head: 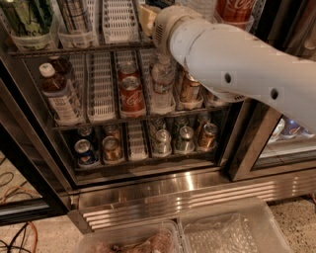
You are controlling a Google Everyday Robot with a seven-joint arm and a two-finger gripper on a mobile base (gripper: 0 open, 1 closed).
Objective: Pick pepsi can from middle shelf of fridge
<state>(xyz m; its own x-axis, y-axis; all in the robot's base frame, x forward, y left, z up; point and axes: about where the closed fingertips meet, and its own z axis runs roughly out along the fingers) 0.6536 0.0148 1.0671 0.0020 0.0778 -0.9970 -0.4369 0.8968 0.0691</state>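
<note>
The fridge (163, 190) stands open in front of me, with wire racks above a ribbed steel base. The middle shelf (113, 47) is the top rack in view, with white slotted lanes and clear cup fronts. My white arm (237, 64) reaches in from the right across this shelf. My gripper (147, 14) is at the arm's end, at the top centre, inside the shelf's lanes and mostly hidden by the wrist. No pepsi can shows on the middle shelf; the arm covers the lanes there.
A red Coca-Cola can (234, 9) stands on the same shelf at right. The rack below holds bottles (57, 94), Coca-Cola cans (131, 94) and a water bottle (162, 84). The bottom rack holds several cans, one dark blue (86, 152). Clear bins (232, 227) lie on the floor.
</note>
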